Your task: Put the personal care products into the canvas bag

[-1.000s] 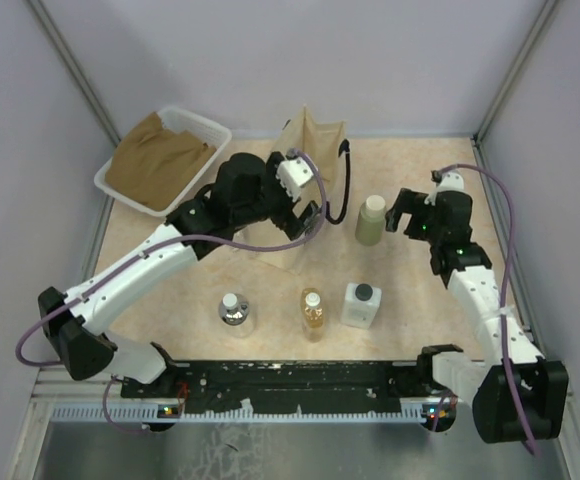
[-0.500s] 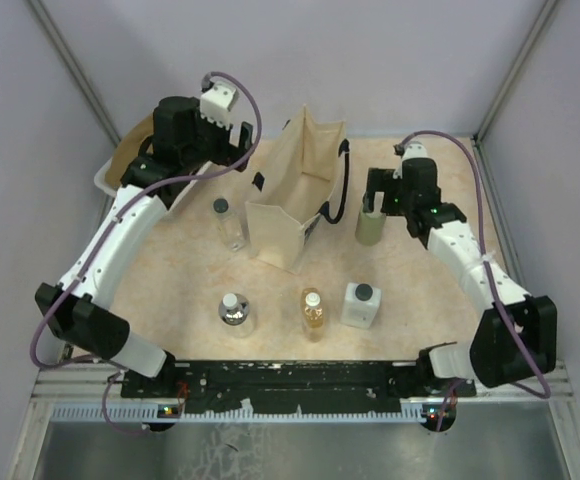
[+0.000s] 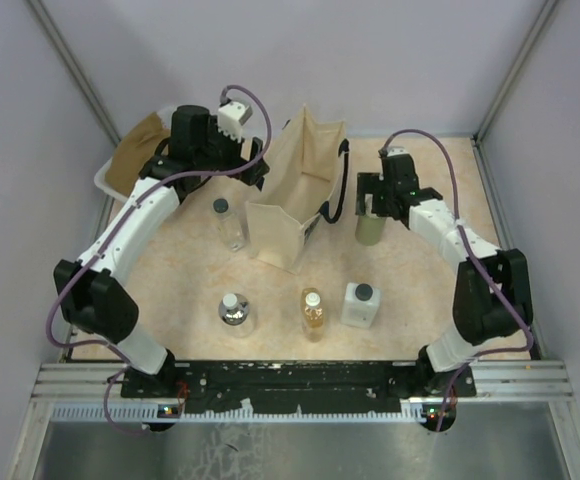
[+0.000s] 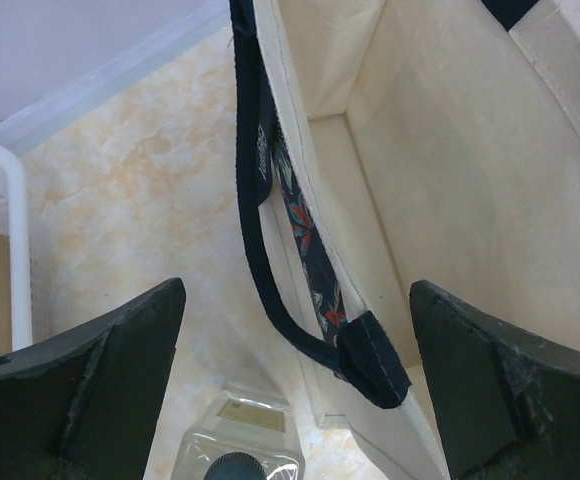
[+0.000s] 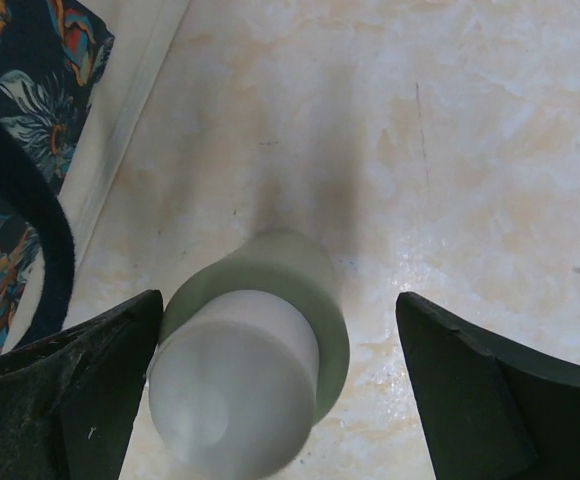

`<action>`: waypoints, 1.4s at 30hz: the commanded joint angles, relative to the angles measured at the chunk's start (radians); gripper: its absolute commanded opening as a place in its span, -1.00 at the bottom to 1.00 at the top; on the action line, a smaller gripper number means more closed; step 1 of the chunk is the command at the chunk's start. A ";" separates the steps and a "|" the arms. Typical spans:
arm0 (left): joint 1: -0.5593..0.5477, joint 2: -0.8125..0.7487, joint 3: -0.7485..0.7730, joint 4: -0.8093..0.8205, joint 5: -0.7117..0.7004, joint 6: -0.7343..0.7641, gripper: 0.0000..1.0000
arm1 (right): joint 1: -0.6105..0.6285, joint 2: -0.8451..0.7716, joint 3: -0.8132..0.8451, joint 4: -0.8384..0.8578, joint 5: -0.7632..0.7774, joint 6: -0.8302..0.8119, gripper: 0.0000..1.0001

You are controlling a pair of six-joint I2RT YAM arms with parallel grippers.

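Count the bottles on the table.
5: slim clear bottle left of the canvas bag, olive-green bottle right of it; silvery bottle, amber bottle, square bottle along the front. Bag's bottom partly hidden.

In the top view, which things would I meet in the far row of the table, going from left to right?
Tub → clear bottle → bag → green bottle.
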 commanded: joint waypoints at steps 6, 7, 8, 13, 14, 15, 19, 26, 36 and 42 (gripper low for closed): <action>0.007 0.011 -0.030 0.039 0.043 -0.006 0.99 | 0.022 0.129 0.067 -0.068 0.030 -0.029 0.71; 0.008 0.010 -0.032 0.039 0.042 -0.007 0.99 | 0.024 0.138 0.071 -0.077 0.034 -0.031 0.64; 0.008 0.009 -0.035 0.041 0.043 -0.006 0.99 | 0.025 0.144 0.076 -0.082 0.040 -0.032 0.60; 0.009 -0.002 -0.048 0.047 0.047 -0.009 0.99 | 0.031 0.144 0.091 -0.101 0.054 -0.041 -0.31; 0.009 -0.004 -0.051 0.047 0.045 -0.010 0.99 | 0.032 0.141 0.095 -0.106 0.059 -0.042 -0.49; 0.009 -0.006 -0.053 0.048 0.042 -0.008 0.99 | 0.032 0.137 0.099 -0.112 0.066 -0.045 -0.67; 0.009 -0.009 -0.057 0.048 0.045 -0.007 0.99 | 0.035 0.087 0.121 -0.135 0.100 -0.055 -1.00; 0.010 -0.004 -0.063 0.058 0.072 -0.014 0.99 | 0.036 0.000 0.337 -0.240 0.132 -0.102 -1.00; 0.008 0.013 -0.066 0.069 0.121 -0.015 0.99 | 0.077 0.097 0.808 -0.296 0.115 -0.206 -1.00; 0.006 0.024 -0.104 0.084 0.073 0.005 0.98 | 0.127 0.098 0.882 -0.158 0.065 -0.306 -1.00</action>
